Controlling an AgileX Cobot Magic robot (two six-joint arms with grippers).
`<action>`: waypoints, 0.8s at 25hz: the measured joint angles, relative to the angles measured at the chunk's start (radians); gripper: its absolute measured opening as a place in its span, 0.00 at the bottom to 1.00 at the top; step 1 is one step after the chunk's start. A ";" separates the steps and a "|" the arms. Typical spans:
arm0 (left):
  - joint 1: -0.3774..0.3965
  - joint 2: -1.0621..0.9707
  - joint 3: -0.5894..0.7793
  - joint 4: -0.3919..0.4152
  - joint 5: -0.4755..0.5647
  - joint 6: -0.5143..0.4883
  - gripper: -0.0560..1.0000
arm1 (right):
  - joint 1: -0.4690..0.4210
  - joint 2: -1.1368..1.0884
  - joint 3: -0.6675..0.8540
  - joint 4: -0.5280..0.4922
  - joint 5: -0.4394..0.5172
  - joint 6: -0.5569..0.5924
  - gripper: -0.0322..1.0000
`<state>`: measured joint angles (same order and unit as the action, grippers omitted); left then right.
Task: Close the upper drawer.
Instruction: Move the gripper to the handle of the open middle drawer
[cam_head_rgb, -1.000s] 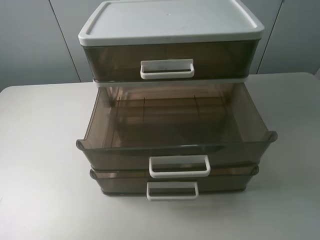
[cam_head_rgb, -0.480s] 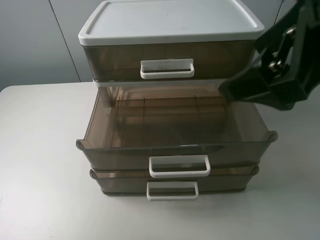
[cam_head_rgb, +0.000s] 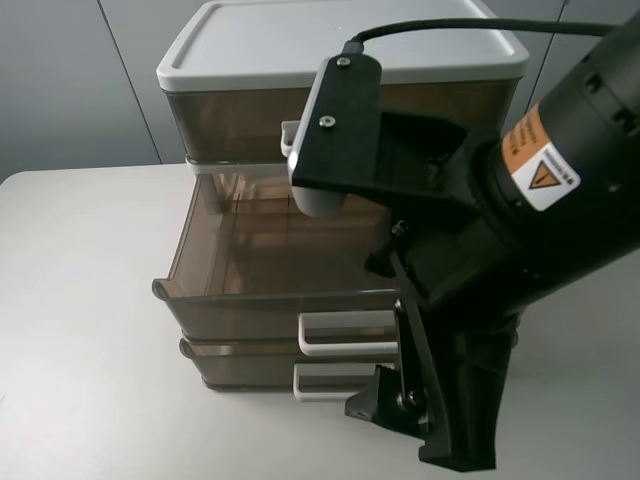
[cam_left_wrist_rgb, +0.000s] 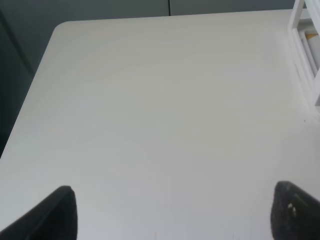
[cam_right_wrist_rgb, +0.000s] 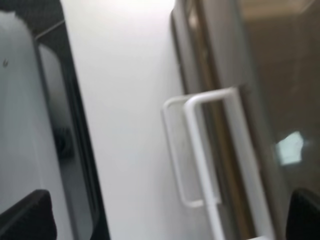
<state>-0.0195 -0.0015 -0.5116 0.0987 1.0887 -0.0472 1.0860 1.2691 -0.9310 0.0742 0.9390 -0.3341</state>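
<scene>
1. Three drawers sat stacked in a cabinet (cam_head_rgb: 300, 45) with a white lid, on a pale table (cam_head_rgb: 80, 300). The right arm (cam_head_rgb: 570, 230), black with an orange warning label, reached across the front of the cabinet. Its white-and-black camera block (cam_head_rgb: 335, 130) hung over the top drawer (cam_head_rgb: 225, 125).
2. The arm blocked the right half of the cabinet and the right end of each white handle.
3. The right gripper (cam_right_wrist_rgb: 165, 217) hung low in front of the drawer fronts, near the handles. Its fingertips (cam_right_wrist_rgb: 25, 215) showed at opposite corners of the right wrist view, wide apart and closed on nothing.
4. The left gripper (cam_left_wrist_rgb: 175, 215) hovered over bare table, its dark fingertips (cam_left_wrist_rgb: 57, 212) also spread wide. A white frame-like edge (cam_left_wrist_rgb: 305, 55) was cut off at that view's border, and I could not tell what it was.
5. The right wrist view was blurred. It showed two white loop handles (cam_right_wrist_rgb: 200, 150), one behind the other, against brown plastic, but not which drawer each belonged to.
6. The upper drawer (cam_head_rgb: 250, 300), in the middle tier, stood pulled well out over the lowest drawer (cam_head_rgb: 240, 365). It was smoky brown translucent plastic with a low front. Its left front corner flared and it carried a white loop handle (cam_head_rgb: 340, 333). What showed of its inside held nothing.
</scene>
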 joint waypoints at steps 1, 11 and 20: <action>0.000 0.000 0.000 0.000 0.000 0.000 0.75 | 0.000 0.014 -0.001 0.005 0.013 0.000 0.71; 0.000 0.000 0.000 0.000 0.000 0.000 0.75 | 0.000 0.157 -0.001 0.017 0.027 -0.075 0.71; 0.000 0.000 0.000 0.000 0.000 0.000 0.75 | 0.000 0.206 -0.001 0.017 -0.033 -0.161 0.71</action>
<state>-0.0195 -0.0015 -0.5116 0.0987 1.0887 -0.0472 1.0860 1.4746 -0.9323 0.0916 0.9060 -0.4948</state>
